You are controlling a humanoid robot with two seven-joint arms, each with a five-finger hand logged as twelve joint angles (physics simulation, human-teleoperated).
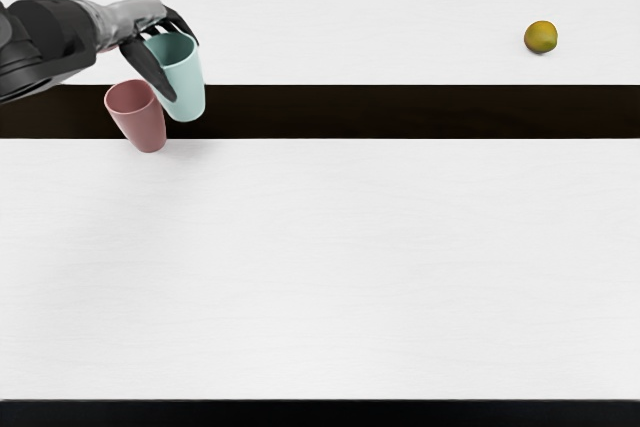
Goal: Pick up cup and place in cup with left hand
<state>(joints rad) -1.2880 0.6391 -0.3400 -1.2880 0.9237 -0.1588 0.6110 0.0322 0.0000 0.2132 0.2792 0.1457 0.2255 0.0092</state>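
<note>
Pick-up stage, upper left: my left hand point(138, 19) has fingers half-closed around the teal cup point(187, 85); next, raise it over the pink cup point(145, 129)

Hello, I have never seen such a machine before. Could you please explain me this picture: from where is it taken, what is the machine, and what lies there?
This is one simulated picture, seen from the robot's head, looking down at a slant on a white table with a dark band across it. The robot is human-shaped, but only its left arm shows, coming in from the left edge. It ends in a left hand with dark fingers, which hold the light teal cup near its rim. Close beside is a pink cup; I cannot tell whether the two touch. Far to the right lies a small, round, yellow-green fruit.
</note>
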